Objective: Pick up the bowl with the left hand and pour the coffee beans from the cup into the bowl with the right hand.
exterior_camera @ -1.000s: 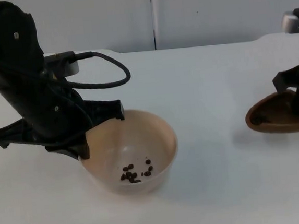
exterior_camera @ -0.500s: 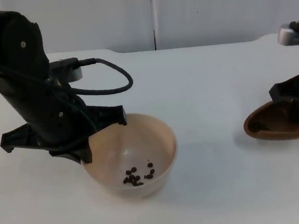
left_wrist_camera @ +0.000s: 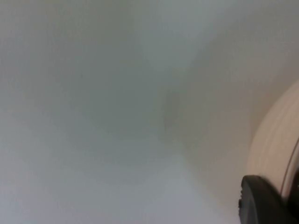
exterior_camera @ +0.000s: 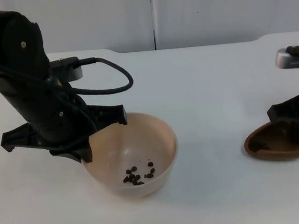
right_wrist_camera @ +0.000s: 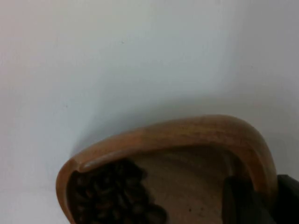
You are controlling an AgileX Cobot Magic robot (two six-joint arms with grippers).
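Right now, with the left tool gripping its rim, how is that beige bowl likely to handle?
The bowl looks rigid and thin-walled, probably light. Only a few coffee beans lie inside, adding little weight. Held at one side of the rim by the left tool, it may tilt easily.

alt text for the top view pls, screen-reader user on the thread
The left gripper grips the rim of a beige bowl with a few coffee beans at its bottom. Across the white table, the right gripper holds a brown wooden cup, low over the table.
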